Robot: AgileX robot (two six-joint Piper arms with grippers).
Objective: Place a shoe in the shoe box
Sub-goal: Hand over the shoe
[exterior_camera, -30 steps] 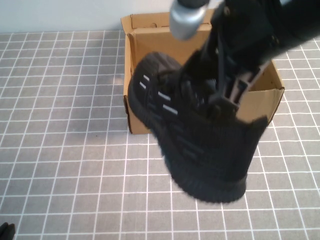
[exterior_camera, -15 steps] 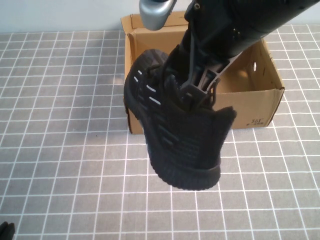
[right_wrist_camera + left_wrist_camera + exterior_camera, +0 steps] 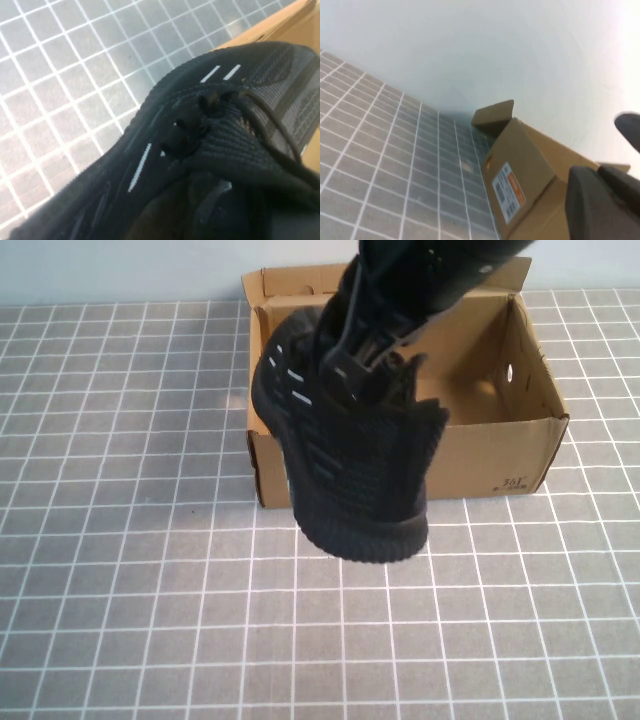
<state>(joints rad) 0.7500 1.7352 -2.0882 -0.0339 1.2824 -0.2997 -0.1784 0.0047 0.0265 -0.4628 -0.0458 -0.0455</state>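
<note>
- The right gripper is clamped on the collar of the shoe and holds it in the air; the fingers reach into the shoe opening.
- The shoe hangs over the box's near-left corner, heel low and toward the camera, toe pointing into the box.
- The box stands open on the gridded table, with a white and orange label on its side.
- The left gripper is near that side; I cannot tell how far it is open.
</note>
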